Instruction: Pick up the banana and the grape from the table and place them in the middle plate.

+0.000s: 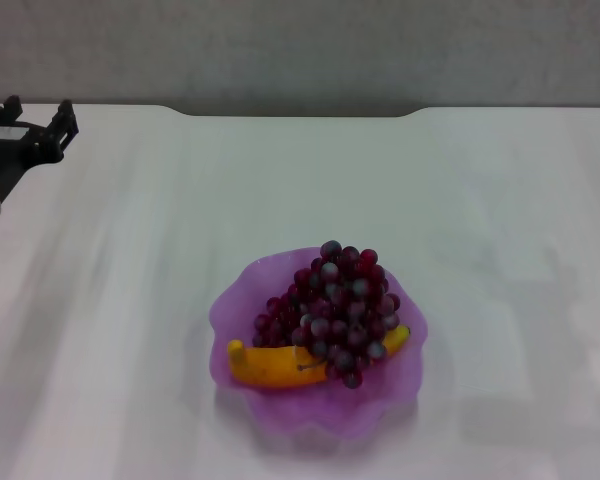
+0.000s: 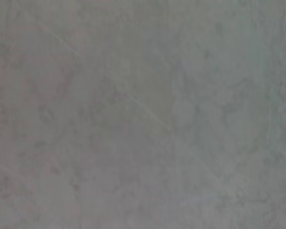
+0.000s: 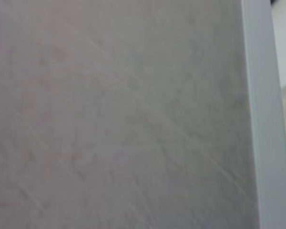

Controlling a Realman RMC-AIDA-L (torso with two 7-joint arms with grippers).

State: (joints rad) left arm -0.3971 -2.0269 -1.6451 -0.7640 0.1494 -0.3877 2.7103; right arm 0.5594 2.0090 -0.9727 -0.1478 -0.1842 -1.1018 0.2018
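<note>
The purple scalloped middle plate [image 1: 242,300] sits on the white table [image 1: 480,220], in the front middle of the head view. The banana [image 1: 270,367] lies in the plate along its near side. The grape bunch [image 1: 338,310] lies in the plate, resting partly on the banana. My left gripper [image 1: 37,108] is at the far back left of the table, far from the plate, open and empty. My right gripper is out of view. Both wrist views show mostly the grey wall.
The table's back edge has a notch [image 1: 300,112] in the middle, with a grey wall behind. The right wrist view shows the wall's edge [image 3: 260,119] as a pale strip.
</note>
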